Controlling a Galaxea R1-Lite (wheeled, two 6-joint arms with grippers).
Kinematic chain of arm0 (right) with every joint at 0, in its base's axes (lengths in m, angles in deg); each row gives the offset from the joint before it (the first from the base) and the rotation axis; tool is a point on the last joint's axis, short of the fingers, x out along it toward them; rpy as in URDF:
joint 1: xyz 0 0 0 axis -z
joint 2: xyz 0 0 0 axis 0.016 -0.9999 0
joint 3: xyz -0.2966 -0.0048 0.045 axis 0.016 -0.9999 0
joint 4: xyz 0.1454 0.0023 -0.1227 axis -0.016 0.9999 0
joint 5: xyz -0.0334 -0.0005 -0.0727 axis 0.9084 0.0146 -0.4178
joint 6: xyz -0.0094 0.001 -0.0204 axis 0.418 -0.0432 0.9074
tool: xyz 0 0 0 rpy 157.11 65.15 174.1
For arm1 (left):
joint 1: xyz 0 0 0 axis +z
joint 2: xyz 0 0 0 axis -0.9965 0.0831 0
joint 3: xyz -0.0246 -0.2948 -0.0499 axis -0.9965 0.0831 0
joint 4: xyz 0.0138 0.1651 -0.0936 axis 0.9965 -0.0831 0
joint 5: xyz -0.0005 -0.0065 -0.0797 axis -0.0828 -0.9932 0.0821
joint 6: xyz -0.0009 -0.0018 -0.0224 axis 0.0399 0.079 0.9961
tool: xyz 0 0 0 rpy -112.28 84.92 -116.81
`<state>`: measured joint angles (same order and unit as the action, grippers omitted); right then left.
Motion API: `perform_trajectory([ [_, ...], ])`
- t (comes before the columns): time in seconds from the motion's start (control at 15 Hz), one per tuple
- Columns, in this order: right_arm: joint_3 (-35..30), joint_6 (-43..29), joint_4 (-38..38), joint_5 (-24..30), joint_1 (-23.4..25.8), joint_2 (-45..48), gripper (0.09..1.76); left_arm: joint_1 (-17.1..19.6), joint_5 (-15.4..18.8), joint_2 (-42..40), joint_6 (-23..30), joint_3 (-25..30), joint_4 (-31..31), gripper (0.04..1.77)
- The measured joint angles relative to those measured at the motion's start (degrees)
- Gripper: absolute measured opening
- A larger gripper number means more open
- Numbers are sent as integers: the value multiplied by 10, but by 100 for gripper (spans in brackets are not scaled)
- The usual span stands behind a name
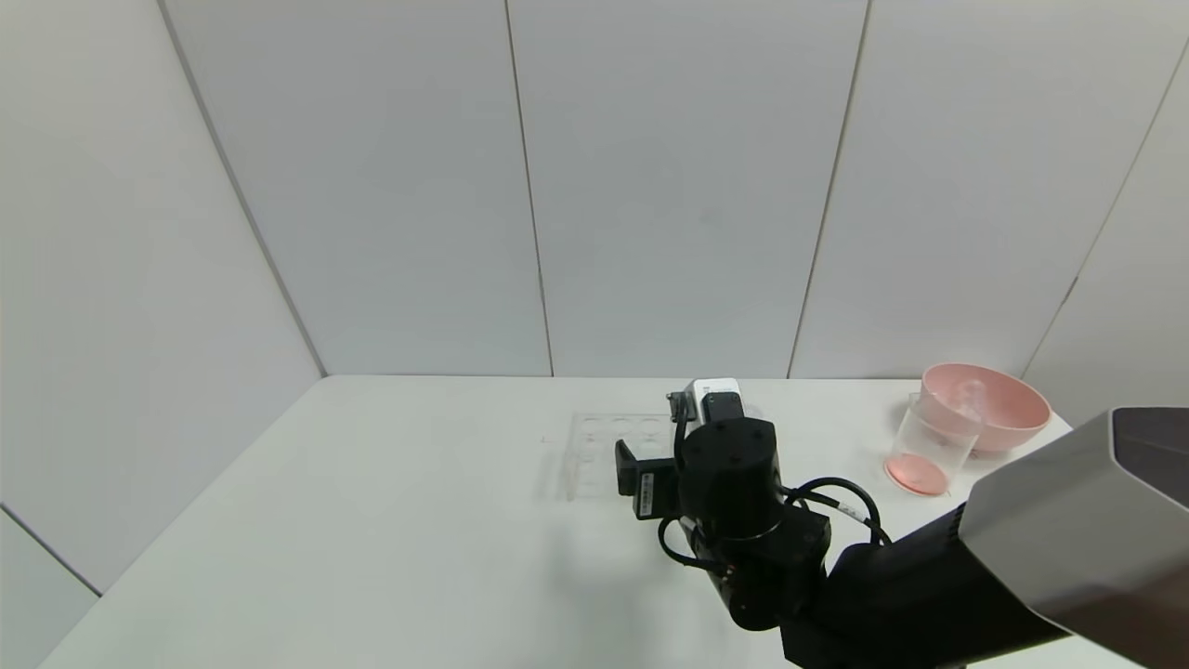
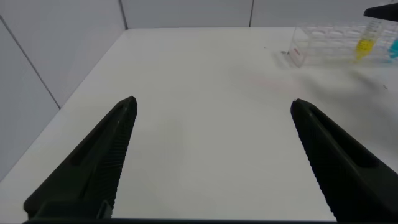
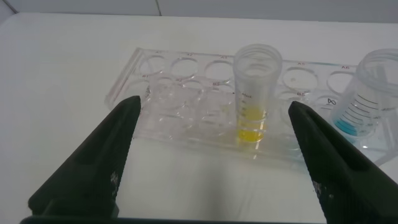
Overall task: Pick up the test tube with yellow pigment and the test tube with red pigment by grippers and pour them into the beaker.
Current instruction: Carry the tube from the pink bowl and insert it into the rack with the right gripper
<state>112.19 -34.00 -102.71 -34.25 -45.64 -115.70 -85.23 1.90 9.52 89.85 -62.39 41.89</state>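
Facing yellow tube [image 3: 252, 102] in rack [image 3: 186, 121], right gripper [image 3: 214, 162] spread, blue tube [image 3: 367, 102] beside

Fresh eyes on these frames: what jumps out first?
The black right gripper, jaws wide open, faces the clear test tube with yellow pigment standing upright in the clear plastic tube rack. Beside it stands a tube with blue liquid. On the table's far right, the clear cylindrical beaker with reddish liquid at its bottom stands before a pink round bowl.
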Motion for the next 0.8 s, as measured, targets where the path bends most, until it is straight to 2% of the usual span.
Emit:
perform_trajectory([
  [0.73, 52, 1, 2, 12, 32, -68, 169, 0, 0, 0, 0, 0, 0, 176],
  [0.8, 55, 1, 4, 11, 34, -72, 149, 0, 0, 0, 0, 0, 0, 176],
])
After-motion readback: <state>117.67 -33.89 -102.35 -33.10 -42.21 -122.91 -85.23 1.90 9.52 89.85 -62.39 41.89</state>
